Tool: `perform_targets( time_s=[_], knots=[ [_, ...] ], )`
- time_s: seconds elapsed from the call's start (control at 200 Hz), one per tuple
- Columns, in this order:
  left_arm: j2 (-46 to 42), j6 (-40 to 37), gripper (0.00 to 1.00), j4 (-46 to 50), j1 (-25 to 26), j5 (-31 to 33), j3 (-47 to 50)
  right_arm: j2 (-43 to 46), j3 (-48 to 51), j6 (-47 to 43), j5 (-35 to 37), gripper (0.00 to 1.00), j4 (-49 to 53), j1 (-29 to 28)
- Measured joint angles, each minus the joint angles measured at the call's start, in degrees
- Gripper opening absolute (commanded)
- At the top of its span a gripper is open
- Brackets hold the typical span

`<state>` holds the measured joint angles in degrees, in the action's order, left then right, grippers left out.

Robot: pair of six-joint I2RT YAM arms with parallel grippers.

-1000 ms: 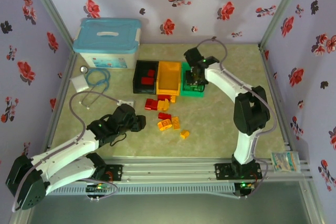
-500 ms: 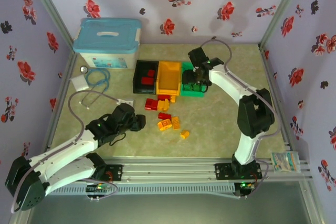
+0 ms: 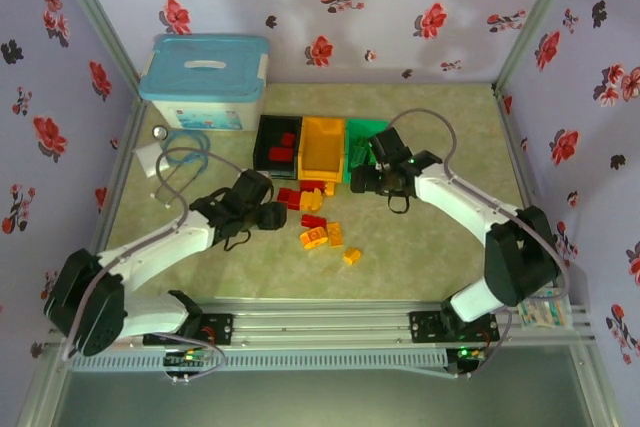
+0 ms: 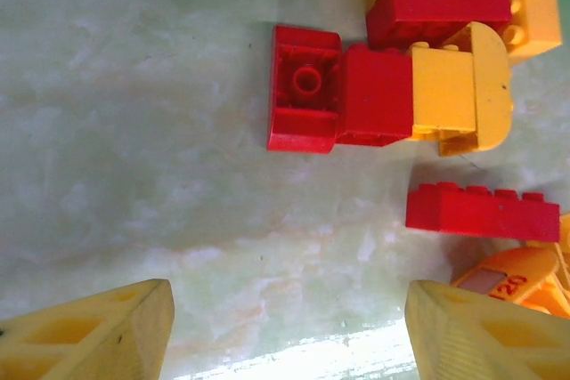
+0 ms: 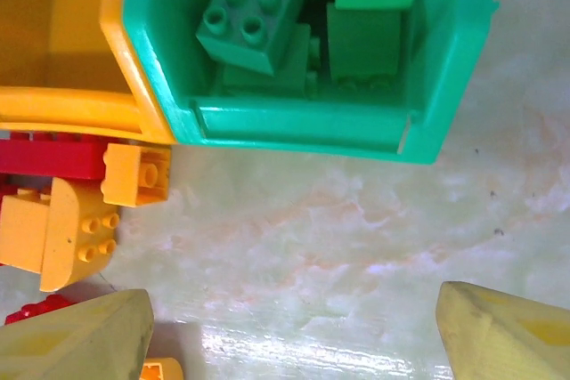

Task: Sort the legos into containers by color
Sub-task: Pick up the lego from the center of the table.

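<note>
Loose red and yellow legos [image 3: 313, 220] lie in a cluster on the table in front of the containers. In the left wrist view an upturned red brick [image 4: 305, 88] joins a red-and-yellow piece [image 4: 459, 86], and a long red brick [image 4: 482, 211] lies below them. My left gripper [image 3: 270, 215] [image 4: 285, 335] is open and empty, just left of the cluster. The black bin [image 3: 262, 147], orange-yellow bin [image 3: 322, 147] and green bin [image 5: 303, 122] stand in a row. Green bricks [image 5: 254, 11] lie in the green bin. My right gripper [image 3: 365, 182] [image 5: 289, 335] is open and empty over bare table before that bin.
A large white box with a light-blue lid [image 3: 205, 82] stands at the back left, with a blue cable loop [image 3: 185, 147] in front of it. Patterned walls close in the table on three sides. Bare table lies right of the green bin.
My right gripper has opened and drawn back from over the green bin toward the near side. My left arm has swung forward and right toward the loose bricks, its jaws a little wider.
</note>
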<state>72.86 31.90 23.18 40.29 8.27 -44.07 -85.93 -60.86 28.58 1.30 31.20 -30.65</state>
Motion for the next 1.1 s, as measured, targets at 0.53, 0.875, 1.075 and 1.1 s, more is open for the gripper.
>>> perform_targets(
  time_s=[0.53,0.875,1.075,1.1],
  knots=[
    [15.30,-3.89,0.69,-0.24,-7.54,-5.20,-8.68,6.54,9.33,2.89,-0.28,0.81,-3.17,0.00],
    [22.88,-5.97,0.69,-0.15,-7.85,-7.10,-14.62,10.27,11.13,3.61,-0.24,0.81,-3.58,0.00],
    [24.37,-6.32,0.69,-0.15,-7.85,-7.50,-14.84,12.13,12.83,3.63,-0.22,0.81,-3.54,0.00],
    [24.48,-6.38,0.69,-0.15,-7.85,-7.50,-15.04,12.24,13.05,3.63,-0.22,0.81,-3.56,0.00]
  ],
)
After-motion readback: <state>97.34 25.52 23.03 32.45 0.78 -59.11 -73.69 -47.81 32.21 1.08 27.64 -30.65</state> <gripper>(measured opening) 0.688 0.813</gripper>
